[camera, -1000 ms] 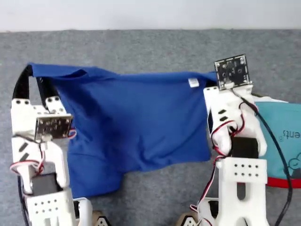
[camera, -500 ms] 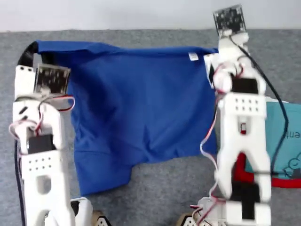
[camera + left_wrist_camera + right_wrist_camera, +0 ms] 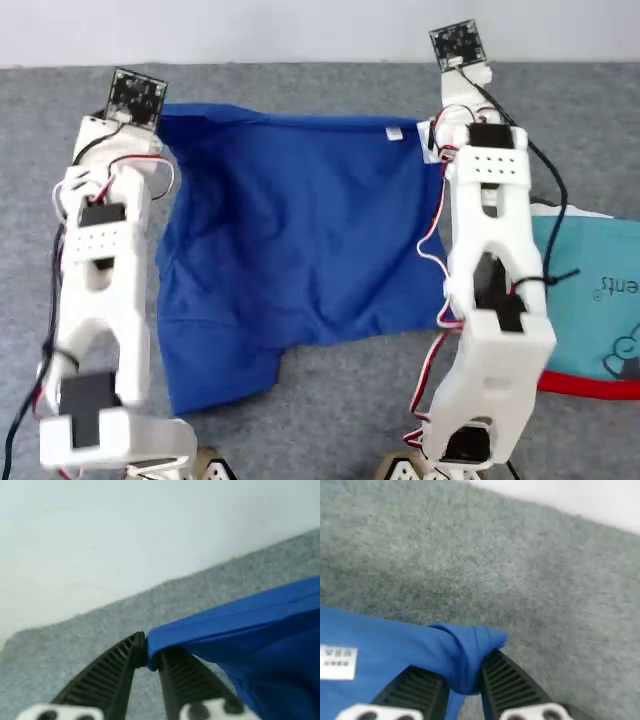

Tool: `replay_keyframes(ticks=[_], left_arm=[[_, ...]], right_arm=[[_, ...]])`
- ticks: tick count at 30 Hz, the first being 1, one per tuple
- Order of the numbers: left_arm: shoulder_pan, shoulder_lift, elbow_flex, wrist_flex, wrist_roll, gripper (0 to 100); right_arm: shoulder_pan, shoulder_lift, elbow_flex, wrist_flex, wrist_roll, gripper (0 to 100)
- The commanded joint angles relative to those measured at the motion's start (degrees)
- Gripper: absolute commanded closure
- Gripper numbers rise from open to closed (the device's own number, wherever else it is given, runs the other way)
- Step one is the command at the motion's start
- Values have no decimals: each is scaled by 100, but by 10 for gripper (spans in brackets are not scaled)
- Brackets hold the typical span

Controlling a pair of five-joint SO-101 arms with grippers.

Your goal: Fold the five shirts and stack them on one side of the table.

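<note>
1. Within the last second both arms have stretched out from their bases toward the far side of the grey table [image 3: 320,85]. They have carried the top edge of the blue shirt [image 3: 300,240] with them. That edge lay nearer mid-table and now runs close to the far edge.
2. This looks like the spreading step. The cloth is being drawn out flat before any fold. Its near part is still rumpled, with a flap sticking out toward the left arm's base, so folding proper has probably not begun on this shirt.
3. The left arm reaches forward almost straight. The left gripper [image 3: 147,655] is clamped on the shirt's far left corner, and the cloth is taut from its tips.
4. The right arm is likewise extended. The right gripper [image 3: 465,675] is closed on a bunched far right corner, near the white label [image 3: 395,133].
5. A teal shirt [image 3: 600,290] with a red hem lies at the table's right side, beyond the right arm.
</note>
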Motion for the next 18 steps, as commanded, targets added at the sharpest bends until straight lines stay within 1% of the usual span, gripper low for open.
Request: replay_keyframes(ticks=[1, 5, 8, 10, 12, 18], left_arm=[[-167, 589, -901, 18, -26, 986], [-105, 1196, -1587, 35, -26, 986], [97, 1477, -2035, 475, -26, 986], [246, 1530, -2273, 1011, -26, 986], [360, 1451, -2466, 1697, -26, 986], [501, 721, -2774, 4176, -26, 986]], right_arm=[[154, 646, -1020, 22, -44, 991], [119, 1596, -2224, 48, -44, 991], [-4, 2193, -3130, 382, -9, 991], [-92, 2501, -3710, 884, -9, 991], [-136, 2677, -4325, 1640, -26, 991], [-180, 2747, -5916, 3996, -18, 991]])
